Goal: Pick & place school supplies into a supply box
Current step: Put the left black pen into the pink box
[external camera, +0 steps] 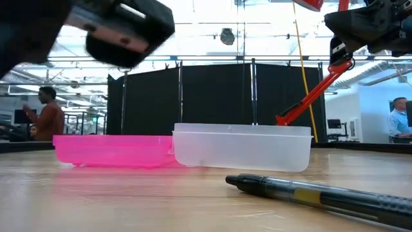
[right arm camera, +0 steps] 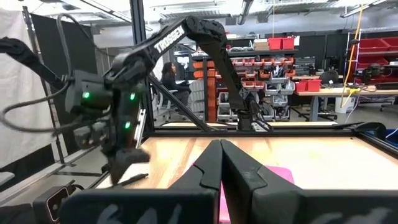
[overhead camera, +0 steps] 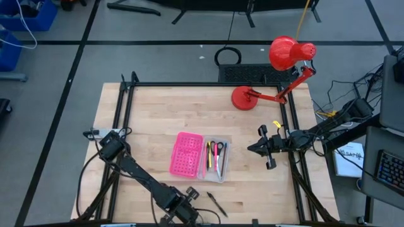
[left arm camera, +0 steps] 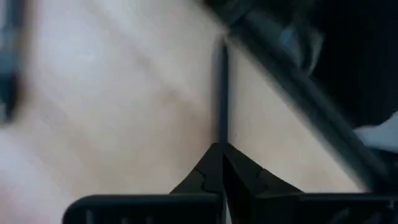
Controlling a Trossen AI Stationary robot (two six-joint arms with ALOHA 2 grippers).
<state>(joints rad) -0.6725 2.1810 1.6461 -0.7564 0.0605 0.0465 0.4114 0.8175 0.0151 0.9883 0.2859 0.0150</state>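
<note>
A: Where is the supply box?
B: In the middle of the bench, clear tray beside its pink lid half. It sits well to the side of the right tool and up-bench from the left tool. A yellow pencil, a pink-red pen and the scissors already lie in the tray.

A: And what is left out?
B: A black pen — on the wood just beside the left tool, near the bench's front edge. In the low view it lies in front of the box, apart from it.

A: What is the left tool doing?
B: Its fingers meet in the wrist view, with nothing between them. It hangs low over the front edge, the arm stretched along the bench from its base at the left.

A: So the step in hand?
B: Picking up that pen, I judge. The fingers need to part first, then straddle the barrel crosswise near its middle, so it lifts level and does not swing. It is thin and round, so it could roll away if nudged from one side.

A: The right arm?
B: It waits by the right rail, reaching in level toward the box — fingers pressed together, empty. A red desk lamp stands behind it.
</note>
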